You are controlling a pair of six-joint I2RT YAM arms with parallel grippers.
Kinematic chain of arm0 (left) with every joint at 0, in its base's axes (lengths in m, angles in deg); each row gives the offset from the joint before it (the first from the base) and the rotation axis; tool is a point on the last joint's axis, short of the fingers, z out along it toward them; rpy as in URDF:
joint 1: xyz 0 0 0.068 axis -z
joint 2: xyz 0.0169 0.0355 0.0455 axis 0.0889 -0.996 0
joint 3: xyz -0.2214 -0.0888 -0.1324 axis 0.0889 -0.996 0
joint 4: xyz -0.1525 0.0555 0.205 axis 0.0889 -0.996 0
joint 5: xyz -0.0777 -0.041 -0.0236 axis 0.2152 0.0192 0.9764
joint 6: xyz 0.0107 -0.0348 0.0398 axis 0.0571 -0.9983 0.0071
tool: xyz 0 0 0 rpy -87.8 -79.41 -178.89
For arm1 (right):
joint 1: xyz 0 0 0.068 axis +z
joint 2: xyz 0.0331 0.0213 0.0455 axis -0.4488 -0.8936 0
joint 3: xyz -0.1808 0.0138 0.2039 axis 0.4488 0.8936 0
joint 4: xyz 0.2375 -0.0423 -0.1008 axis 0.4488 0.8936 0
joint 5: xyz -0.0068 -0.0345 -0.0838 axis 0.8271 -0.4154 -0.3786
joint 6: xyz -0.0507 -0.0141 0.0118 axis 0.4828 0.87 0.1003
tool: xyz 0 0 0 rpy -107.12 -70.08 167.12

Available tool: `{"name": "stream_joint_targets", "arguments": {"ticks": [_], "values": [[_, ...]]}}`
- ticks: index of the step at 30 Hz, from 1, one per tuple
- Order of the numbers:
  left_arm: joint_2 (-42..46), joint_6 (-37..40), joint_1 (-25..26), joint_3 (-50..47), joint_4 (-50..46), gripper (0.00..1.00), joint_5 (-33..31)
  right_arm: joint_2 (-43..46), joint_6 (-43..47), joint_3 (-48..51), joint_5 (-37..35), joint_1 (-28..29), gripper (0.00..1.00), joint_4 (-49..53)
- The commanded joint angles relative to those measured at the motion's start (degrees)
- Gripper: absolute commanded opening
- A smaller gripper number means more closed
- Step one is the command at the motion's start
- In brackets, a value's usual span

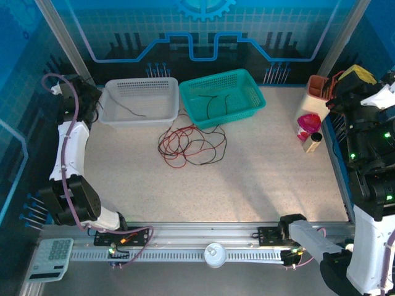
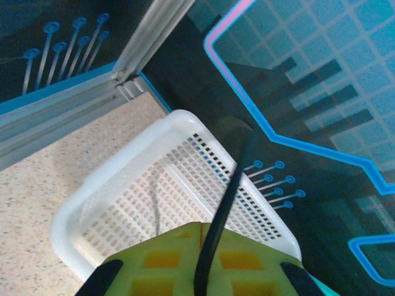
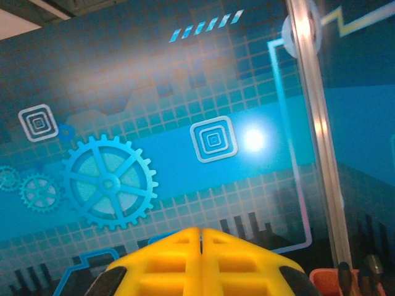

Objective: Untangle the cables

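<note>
One black cable [image 2: 229,188] sits pinched in my left gripper [image 2: 199,246] at the white basket [image 2: 80,206]; the tangle [image 1: 188,145] lies to its right, far from my right gripper [image 3: 201,240], closed empty

I can't read any words or numbers here. The calculator [image 1: 54,254] at the near left corner of the table has keys, but they are too small for me to read. The blue wall [image 3: 185,74] has a gear [image 3: 108,183] and squares drawn on it.
</note>
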Motion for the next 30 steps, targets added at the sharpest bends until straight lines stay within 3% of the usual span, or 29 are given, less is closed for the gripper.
{"name": "stream_joint_targets", "arguments": {"ticks": [1, 8, 16, 30], "values": [[2.2, -0.5, 0.1, 3.0, 2.8, 0.00, 7.6, -0.5, -0.4, 0.3, 5.3, -0.7, 0.00, -1.3], [6.0, -2.0, 1.1, 5.8, 3.2, 0.00, 20.3, -0.7, -1.6, 1.6, 9.0, -0.7, 0.00, -1.1], [9.4, -4.3, 6.8, 14.3, 2.7, 0.00, 26.2, -0.8, -2.5, 3.1, 10.5, -0.7, 0.00, -2.1], [3.2, -6.4, 23.0, 27.6, 5.0, 0.00, 23.9, -2.4, -6.0, 7.9, 19.2, -0.7, 0.00, -4.6]]}}
